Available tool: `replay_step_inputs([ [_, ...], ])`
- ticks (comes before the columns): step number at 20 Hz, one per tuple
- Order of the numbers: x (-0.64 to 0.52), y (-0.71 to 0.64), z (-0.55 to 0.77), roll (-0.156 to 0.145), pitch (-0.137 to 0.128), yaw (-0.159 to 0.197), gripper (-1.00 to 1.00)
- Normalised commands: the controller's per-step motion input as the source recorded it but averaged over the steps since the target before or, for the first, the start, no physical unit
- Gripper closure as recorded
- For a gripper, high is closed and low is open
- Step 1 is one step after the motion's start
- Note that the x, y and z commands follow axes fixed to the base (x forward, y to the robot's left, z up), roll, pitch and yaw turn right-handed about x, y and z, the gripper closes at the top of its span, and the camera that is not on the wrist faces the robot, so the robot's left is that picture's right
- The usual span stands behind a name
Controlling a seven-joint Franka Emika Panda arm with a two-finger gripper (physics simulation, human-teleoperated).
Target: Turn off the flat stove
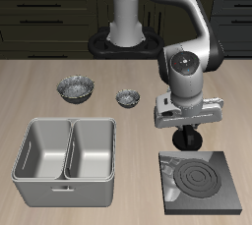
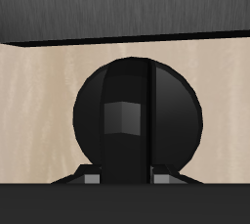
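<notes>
One flat stove [image 1: 202, 180] lies just to one side of the end effector [image 1: 183, 146].

You have a pale wooden table [image 1: 39, 96] carrying everything. The flat stove [image 1: 202, 180] lies flat near the front edge, its burner rings dark. A grey double-basin sink [image 1: 67, 150] sits beside it, also toward the front edge, well apart from the stove. Farther back, toward the middle of the surface, two small dark bowls rest: the larger bowl [image 1: 75, 88] and the smaller bowl [image 1: 127, 97], near each other but not touching.
</notes>
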Motion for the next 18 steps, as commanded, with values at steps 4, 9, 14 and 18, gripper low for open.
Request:
replay_step_inputs([
  [4,-0.02,-0.02,0.07,-0.003,-0.010,-0.086,1.00],
  [9,-0.06,0.05,0.06,0.005,-0.008,-0.089,1.00],
  [14,-0.09,0.09,0.06,0.017,-0.013,-0.073,1.00],
  [18,-0.03,0.04,0.00,0.008,0.002,-0.096,1.00],
])
